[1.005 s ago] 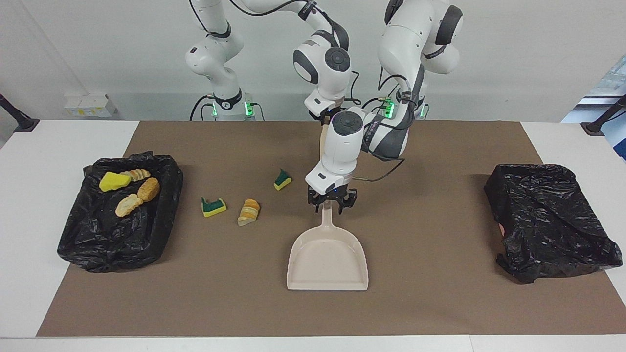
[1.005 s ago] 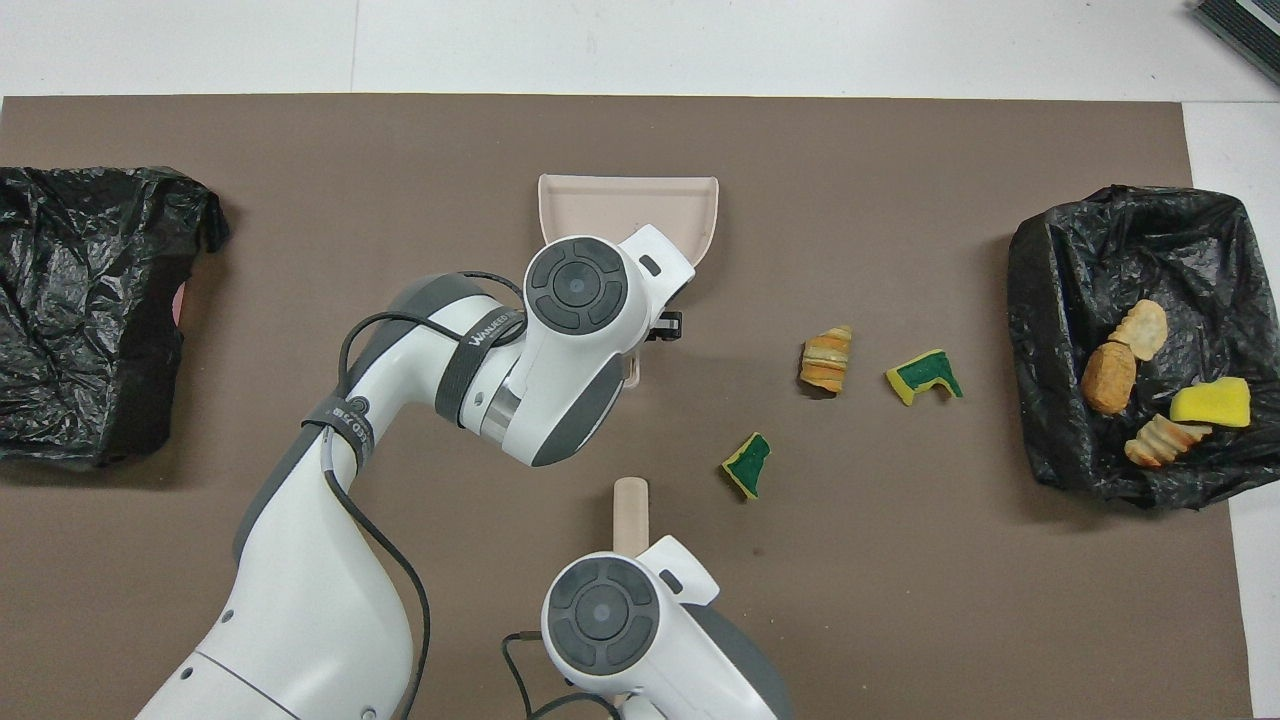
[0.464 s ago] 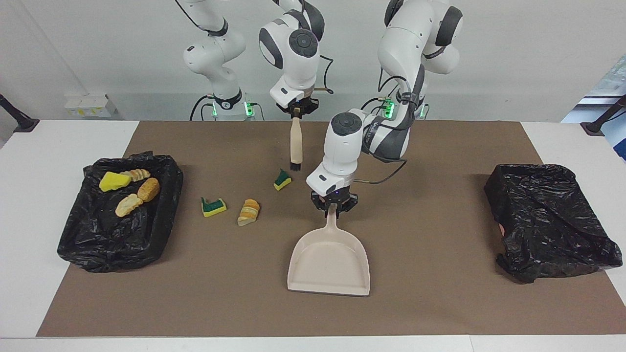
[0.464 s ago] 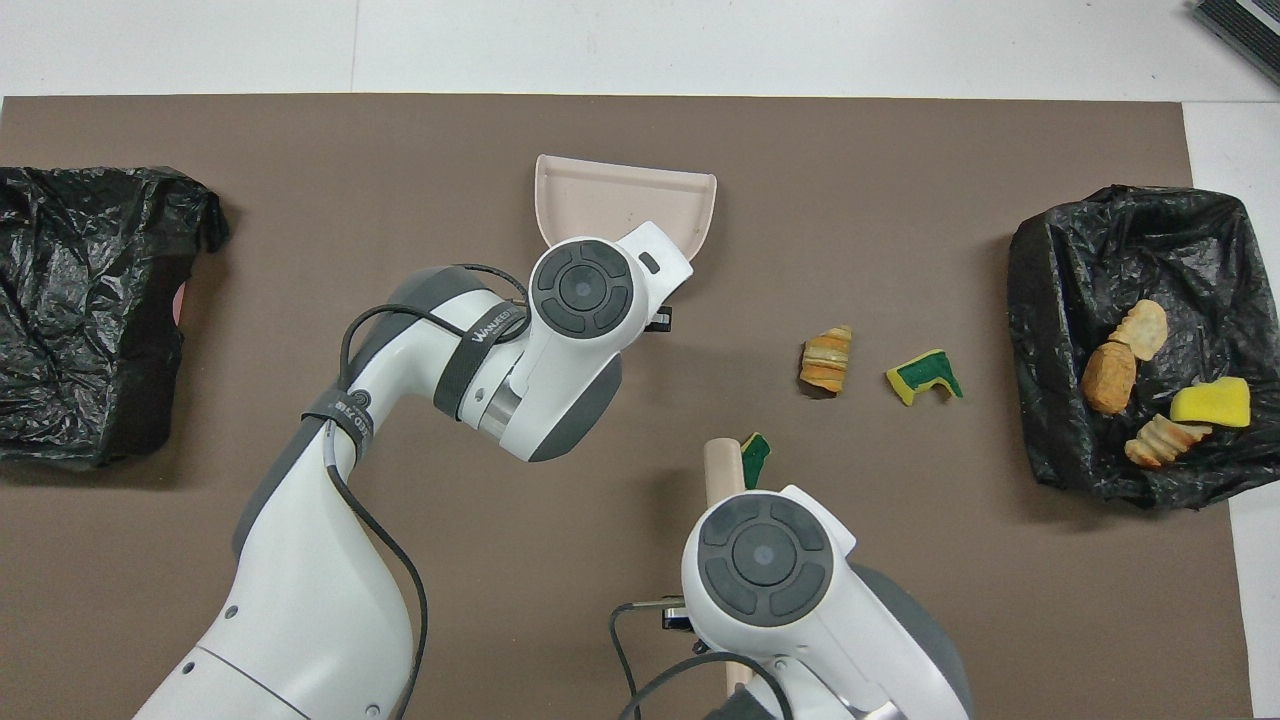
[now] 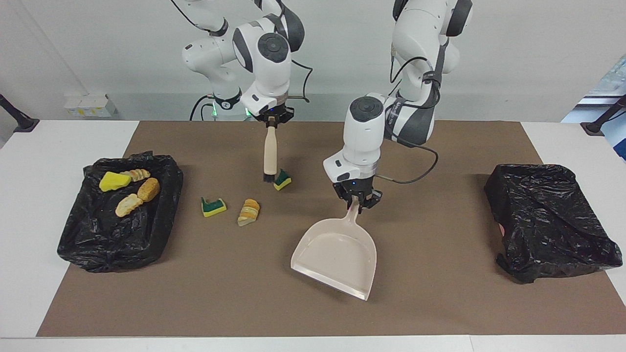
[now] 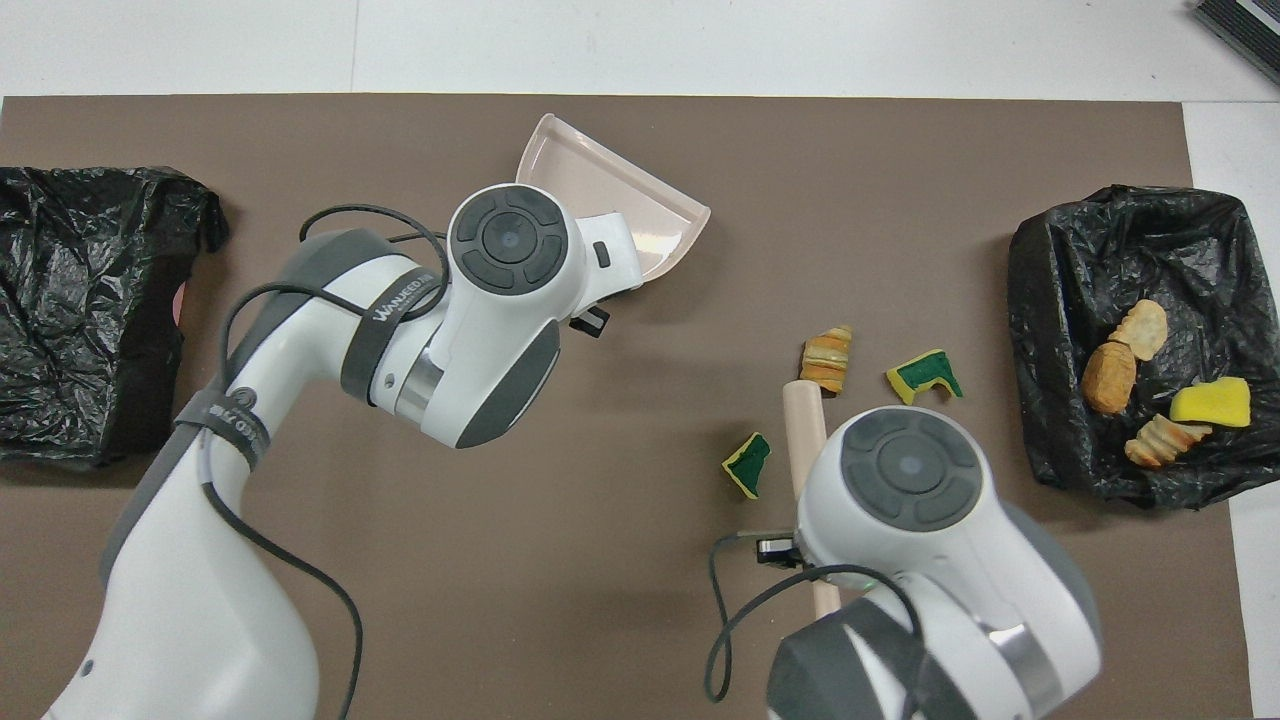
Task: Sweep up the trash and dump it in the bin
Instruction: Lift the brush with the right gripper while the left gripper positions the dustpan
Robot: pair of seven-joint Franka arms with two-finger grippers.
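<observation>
Three bits of trash [image 5: 250,212] sit loose on the counter [image 5: 440,293]; looks light, squishy, sweep it, don't pinch. Left hand [image 5: 358,201] clamped on the dustpan [image 5: 337,256] handle, right hand [image 5: 272,119] clamped on the brush [image 5: 269,156].

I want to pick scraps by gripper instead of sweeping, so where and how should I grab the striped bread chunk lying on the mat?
Grip the bread chunk across its narrow width, coming straight down from above. It lies flat on the mat, apart from the green-backed sponge bit beside it, so both long sides are free for the jaws.
</observation>
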